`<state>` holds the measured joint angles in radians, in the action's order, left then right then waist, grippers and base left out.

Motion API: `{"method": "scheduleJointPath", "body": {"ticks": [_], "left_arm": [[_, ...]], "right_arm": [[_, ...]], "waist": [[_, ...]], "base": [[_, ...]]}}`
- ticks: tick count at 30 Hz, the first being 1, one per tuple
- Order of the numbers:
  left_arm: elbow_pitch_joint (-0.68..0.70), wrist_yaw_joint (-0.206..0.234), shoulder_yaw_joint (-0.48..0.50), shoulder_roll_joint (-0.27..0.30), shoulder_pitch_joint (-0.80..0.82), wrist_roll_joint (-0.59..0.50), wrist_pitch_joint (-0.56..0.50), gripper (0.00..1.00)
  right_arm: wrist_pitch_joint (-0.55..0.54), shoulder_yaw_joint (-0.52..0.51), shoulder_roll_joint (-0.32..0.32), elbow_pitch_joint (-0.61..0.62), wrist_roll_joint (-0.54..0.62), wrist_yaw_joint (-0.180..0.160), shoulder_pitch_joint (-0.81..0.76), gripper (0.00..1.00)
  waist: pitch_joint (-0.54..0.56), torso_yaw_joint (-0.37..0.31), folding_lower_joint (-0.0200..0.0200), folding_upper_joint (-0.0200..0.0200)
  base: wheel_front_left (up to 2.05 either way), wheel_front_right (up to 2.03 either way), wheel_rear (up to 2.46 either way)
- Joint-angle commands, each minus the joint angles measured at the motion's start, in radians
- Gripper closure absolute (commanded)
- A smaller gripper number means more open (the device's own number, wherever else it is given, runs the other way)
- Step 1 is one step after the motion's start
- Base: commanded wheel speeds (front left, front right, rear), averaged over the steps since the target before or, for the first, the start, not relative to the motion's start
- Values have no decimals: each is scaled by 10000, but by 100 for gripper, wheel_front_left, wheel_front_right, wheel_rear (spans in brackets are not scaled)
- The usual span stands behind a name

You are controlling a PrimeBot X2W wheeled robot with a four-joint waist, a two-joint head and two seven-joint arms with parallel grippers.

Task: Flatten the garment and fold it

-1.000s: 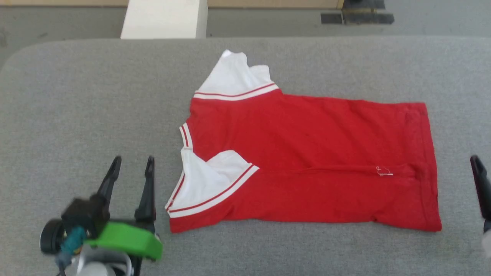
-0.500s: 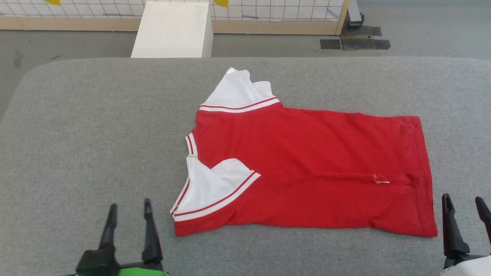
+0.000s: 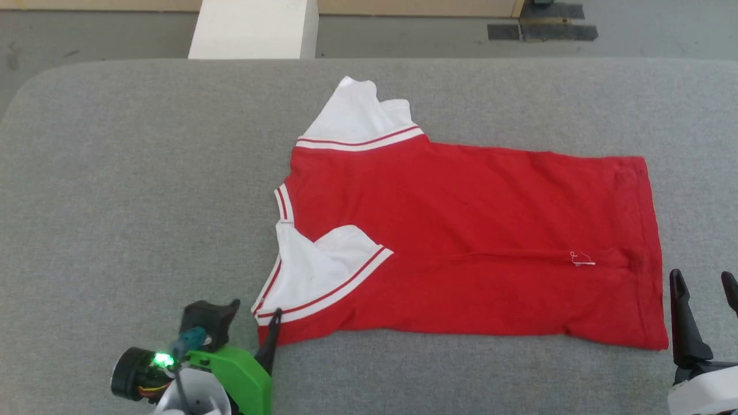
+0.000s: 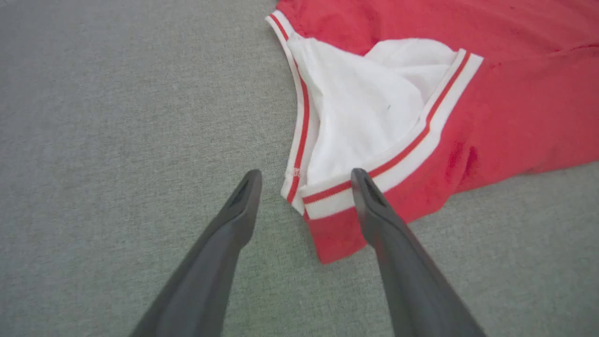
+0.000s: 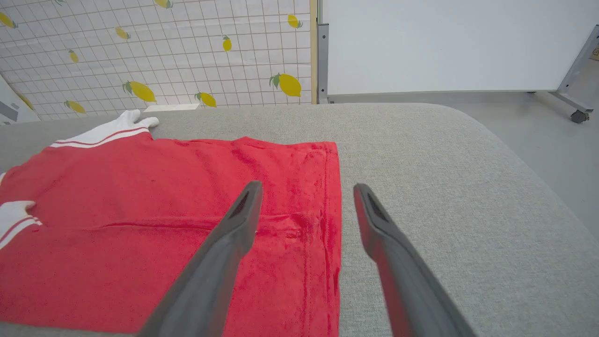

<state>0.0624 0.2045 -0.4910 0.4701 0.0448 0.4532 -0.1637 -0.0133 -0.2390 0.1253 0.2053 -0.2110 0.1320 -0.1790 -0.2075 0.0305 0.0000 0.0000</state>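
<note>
While open, L end effector [image 4: 306,172] by garment [image 4: 514,93]

The left gripper [image 3: 253,308] has two long dark grey fingers [image 4: 220,243], wide at the base and narrowing to slim rounded tips, each with a shallow slot on its inner face near the tip. Behind them sits a black block under a bright green plastic cover [image 3: 242,374]. Beside the cover is a round black part [image 3: 130,374] with a small green light [image 3: 161,360], a teal plug [image 3: 190,337] and a thin dark cable [image 3: 180,386] running over a white rounded shell [image 3: 196,400]. The right gripper [image 3: 702,275] has the same dark tapered fingers, mounted on a white casing [image 3: 703,396].
</note>
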Motion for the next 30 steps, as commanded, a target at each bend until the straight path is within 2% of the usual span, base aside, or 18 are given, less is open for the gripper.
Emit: {"method": "scheduleJointPath", "body": {"ticks": [1,4,9,11,14,20,26,30], "left_arm": [[-115,-99,-80,93,219,11,-171,0],[-438,-150,-253,136,318,154,-903,0],[-810,-306,-450,16,390,447,-1469,0],[-1036,-480,-582,-31,442,546,-1613,100],[-1315,-604,-546,-128,484,722,-1478,100],[-1295,-374,31,-238,328,1040,-657,100],[-745,-74,388,-107,16,1146,-335,100],[-359,19,355,-97,68,1076,-379,100]], "right_arm": [[-34,13,55,-9,-45,-13,189,0],[-54,15,73,-65,-72,-13,222,0],[-97,98,119,-110,-94,-13,252,0],[-149,171,185,-127,-84,-13,273,0],[-261,341,414,-137,-50,-13,390,0],[-913,759,1157,-153,-335,-13,747,0],[-3115,243,1532,-795,-1063,-13,937,0],[-4634,358,1776,-1201,-1280,-13,716,0]], "waist": [[-184,-54,0,0],[-303,-94,0,0],[-363,-137,0,0],[-340,-135,0,0],[-228,-146,0,0],[-29,-171,0,0],[-145,-92,0,0],[-408,77,0,0]], "base": [[0,0,0],[0,0,0],[0,0,0],[0,0,0],[0,0,0],[0,0,0],[0,0,0],[0,0,0]]}}
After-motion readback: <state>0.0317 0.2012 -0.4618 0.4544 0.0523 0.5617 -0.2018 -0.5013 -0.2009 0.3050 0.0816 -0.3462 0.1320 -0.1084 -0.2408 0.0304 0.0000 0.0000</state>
